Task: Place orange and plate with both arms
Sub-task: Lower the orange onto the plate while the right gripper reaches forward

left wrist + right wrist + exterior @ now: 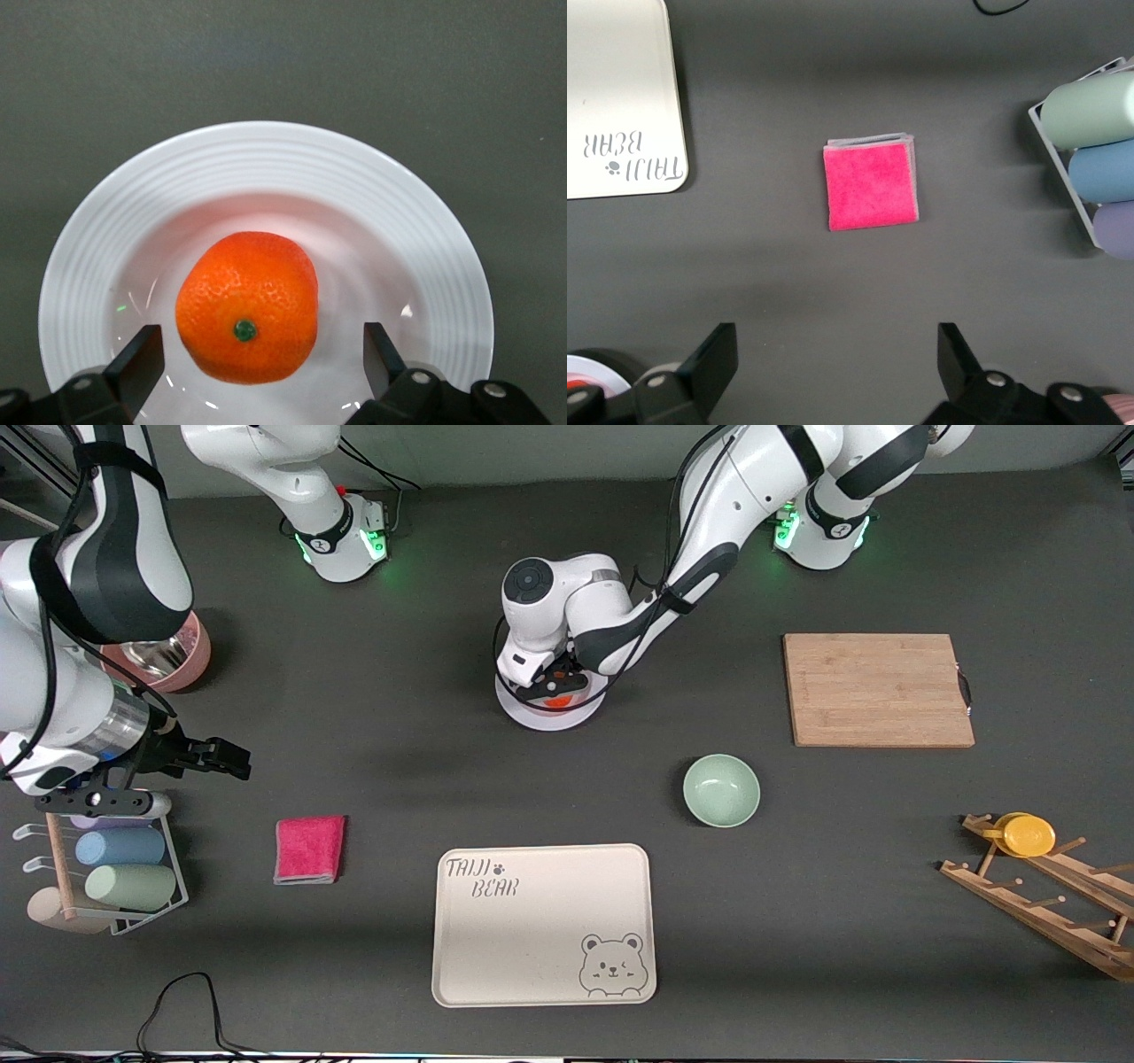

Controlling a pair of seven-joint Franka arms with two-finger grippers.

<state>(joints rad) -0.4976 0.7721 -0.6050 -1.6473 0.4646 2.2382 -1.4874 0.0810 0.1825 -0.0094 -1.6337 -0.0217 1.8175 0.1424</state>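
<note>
Nearest the front camera lies the cream bear-printed tray (pixel 544 925), bare, with nothing set on it. Farther from the camera, about mid-table, the white plate (pixel 524 713) is seen on the dark table (pixel 372 691), and the orange (pixel 247 306) rests in its shallow well, stem dimple turned up toward the left wrist camera.

The left gripper (pixel 556 682) is held low over the plate. In the left wrist view its fingers (pixel 137 365) are spread wide on either side of the orange, and clear gaps show between each pad and the fruit, so the orange is released and not gripped. The first part of the task, the orange set on the plate, can therefore be judged done.

The right gripper (pixel 217 757) is up in the air toward the right arm's end of the table, over bare table between the plate and the pink bowl. Its jaws are spread and empty, and the arm appears to be waiting.

What is left, as judged from the task wording, is the handling of the plate. The plate is touched by neither gripper, and it lies well apart from the tray. The left gripper must be lifted clear of the orange before the plate can be taken at its rim. Where the plate is meant to go cannot be told from these views.
</note>
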